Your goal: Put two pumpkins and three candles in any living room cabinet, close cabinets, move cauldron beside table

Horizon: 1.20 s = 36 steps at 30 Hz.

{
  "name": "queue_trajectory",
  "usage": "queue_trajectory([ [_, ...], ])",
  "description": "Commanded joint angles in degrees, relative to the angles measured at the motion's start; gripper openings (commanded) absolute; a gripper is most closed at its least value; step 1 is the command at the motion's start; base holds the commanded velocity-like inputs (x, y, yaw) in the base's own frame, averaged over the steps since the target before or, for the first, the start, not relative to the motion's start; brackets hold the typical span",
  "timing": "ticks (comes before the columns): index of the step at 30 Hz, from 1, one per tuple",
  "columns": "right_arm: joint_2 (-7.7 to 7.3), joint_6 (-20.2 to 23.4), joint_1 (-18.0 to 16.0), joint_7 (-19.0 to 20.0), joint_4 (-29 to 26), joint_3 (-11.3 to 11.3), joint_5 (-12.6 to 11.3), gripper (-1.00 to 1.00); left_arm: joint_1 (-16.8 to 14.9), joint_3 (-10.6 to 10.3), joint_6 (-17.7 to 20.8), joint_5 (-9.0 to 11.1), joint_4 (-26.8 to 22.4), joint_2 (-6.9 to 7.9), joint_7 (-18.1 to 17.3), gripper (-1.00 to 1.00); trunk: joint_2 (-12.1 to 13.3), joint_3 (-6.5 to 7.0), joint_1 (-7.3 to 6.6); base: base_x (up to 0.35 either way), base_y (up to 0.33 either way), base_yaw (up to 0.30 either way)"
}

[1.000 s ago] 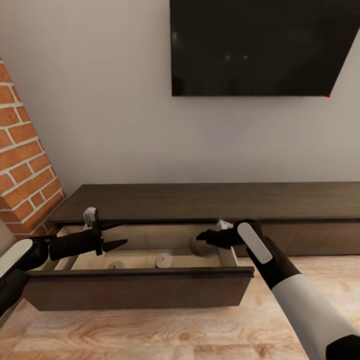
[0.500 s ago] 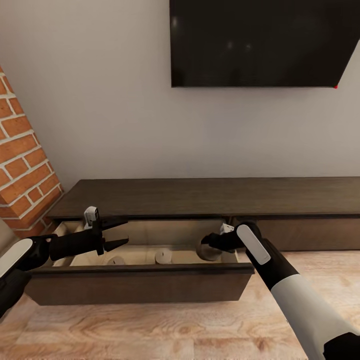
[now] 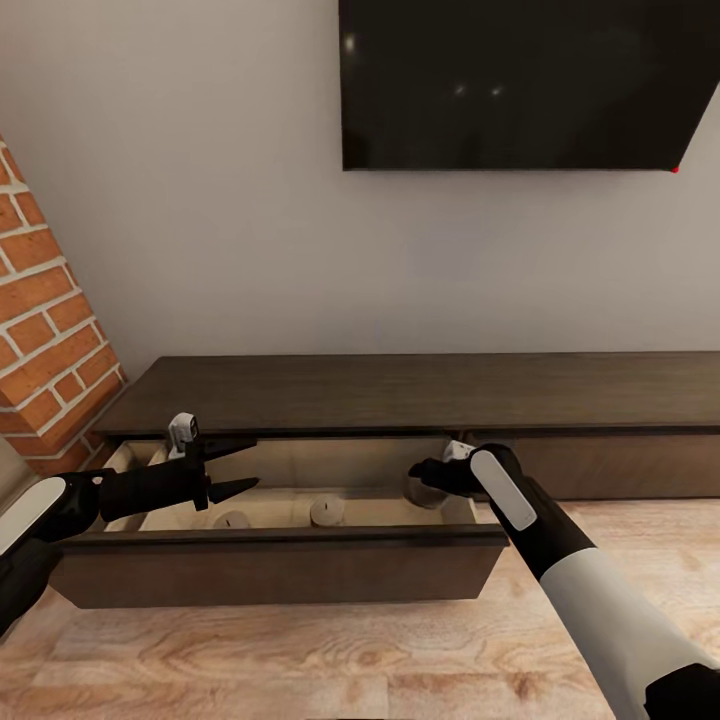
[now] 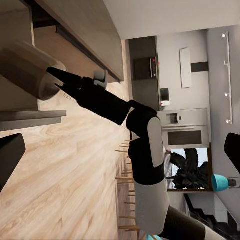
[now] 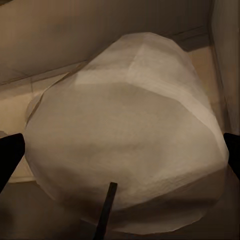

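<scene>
Since a second ago the head camera has tipped down a little, and the right gripper (image 3: 422,468) has lifted slightly with the candle (image 3: 424,489) it carries, which now hangs over the right end of the open drawer (image 3: 290,575) of the cabinet (image 3: 420,390). In the right wrist view that pale candle (image 5: 127,135) sits just ahead of the jaws, whose dark tips flank it; they look clenched on it, though actual contact at the pads is not clear. Two more candles (image 3: 327,512) stand on the drawer's pale floor, well to the side of the jaws and between the two grippers. The left gripper (image 3: 245,466) hovers over the drawer's left part with its jaws spread and nothing between them. The step in hand seems to be stowing the third candle. Next, the right arm probably needs to lower until the candle rests on the drawer floor, part its jaws, and withdraw upward clear of the drawer front before the drawer can be pushed shut.
</scene>
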Motion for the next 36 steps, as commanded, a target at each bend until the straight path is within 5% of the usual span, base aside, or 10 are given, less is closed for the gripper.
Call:
queue_trajectory([
  [1, -0.06, -0.19, -0.14, -0.71, 0.18, 0.20, -0.51, -1.00, -0.05, -0.05, 0.05, 0.62, -0.03, 0.04, 0.58, 1.00, -0.02, -0.05, -0.01, 0.000, 0.000, 0.000],
  [12, 1.01, -4.24, -3.94, 0.00, 8.25, 0.56, 2.98, -1.00, -0.05, -0.05, 0.05, 0.62, 0.05, 0.12, 0.58, 1.00, -0.02, -0.05, -0.01, 0.000, 0.000, 0.000],
  [17, 4.26, -4.46, -5.43, 0.11, 8.94, 0.72, 3.33, -1.00, -0.05, -0.05, 0.05, 0.62, 0.05, 0.13, 0.58, 1.00, -0.02, -0.05, -0.01, 0.000, 0.000, 0.000],
  [21, 5.47, -4.48, -5.62, 0.12, 9.12, 0.75, 3.48, -1.00, -0.05, -0.05, 0.05, 0.62, 0.05, 0.13, 0.58, 1.00, -0.02, -0.05, -0.01, 0.000, 0.000, 0.000],
  [36, 5.75, -4.57, -5.67, 0.06, 9.49, 1.03, 3.39, -1.00, -0.05, -0.05, 0.05, 0.62, 0.07, 0.13, 0.58, 1.00, -0.02, -0.05, -0.01, 0.000, 0.005, 0.000],
])
